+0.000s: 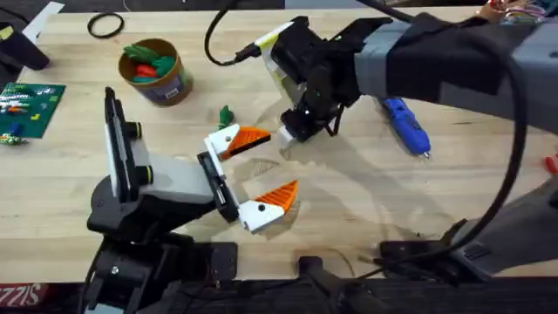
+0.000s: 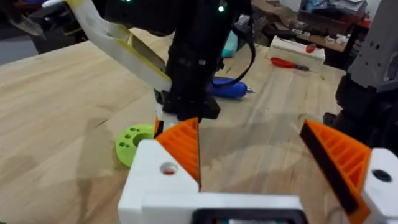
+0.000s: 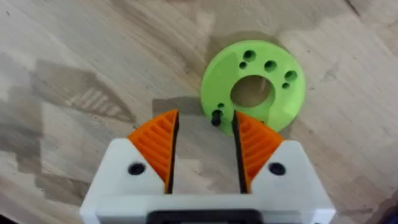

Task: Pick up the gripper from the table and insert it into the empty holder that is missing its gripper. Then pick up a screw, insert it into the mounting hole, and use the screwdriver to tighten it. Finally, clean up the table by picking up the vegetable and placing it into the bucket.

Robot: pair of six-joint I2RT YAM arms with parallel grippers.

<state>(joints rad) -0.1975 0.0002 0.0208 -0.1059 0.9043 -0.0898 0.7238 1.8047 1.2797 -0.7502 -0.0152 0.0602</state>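
The small lime-green ring-shaped plastic part (image 3: 254,88), with 1 large centre hole and several small dark holes, lies flat on the pale wooden plank table (image 1: 488,192) near its middle. The right gripper (image 3: 205,146) hangs directly over it, its 2 orange ribbed fingers parted a little and holding nothing, a small dark screw or pin standing between their tips at the ring's edge. In the left wrist view the same ring (image 2: 134,144) shows just beside the black body of the right arm.

The left gripper (image 1: 264,166) rests low on the table next to it, fingers spread wide and empty.

The blue pen-shaped screwdriver (image 1: 406,125) with a thin metal tip lies well apart on the right of the table. The small dark-green leafy vegetable (image 1: 226,114) sits just beyond the left gripper's upper finger. The round brown-tan bucket (image 1: 161,78) with a dark blue label stands at the far left, holding bright green and red-orange toy vegetables; the label cannot be read.

A green circuit board (image 1: 26,109) lies at the left edge, a black cable loop (image 1: 105,25) at the far edge, and a black cable (image 1: 222,48) trails from the right arm.
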